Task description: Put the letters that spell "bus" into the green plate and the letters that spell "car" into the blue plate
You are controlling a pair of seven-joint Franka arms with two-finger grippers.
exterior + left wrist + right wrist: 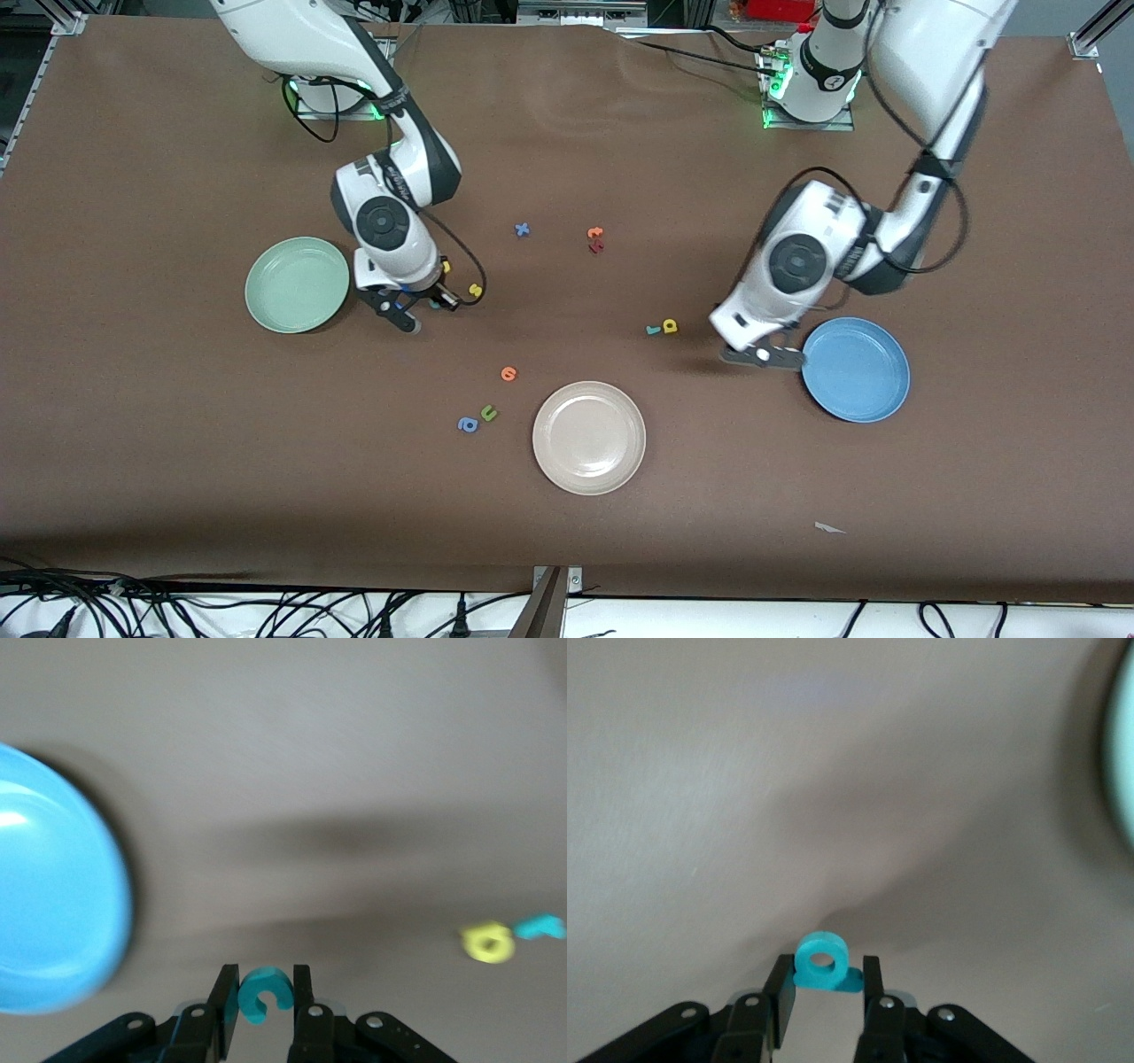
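Meanwhile, each tool pinches a featherlight, squashy foam letter across its edges: left tool [260, 997] clamping the teal "c" [263, 992] beside the blue plate [858, 370], right tool [824, 992] the teal "b" [822, 963] near the green plate [297, 284].

Bare table [620, 133] around scattered letters

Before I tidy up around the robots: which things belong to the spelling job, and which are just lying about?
Job: teal c in left gripper; teal b in right gripper; yellow s; yellow a; teal r; green plate; blue plate.
Lying about: cream plate; blue x; orange letters; green u.
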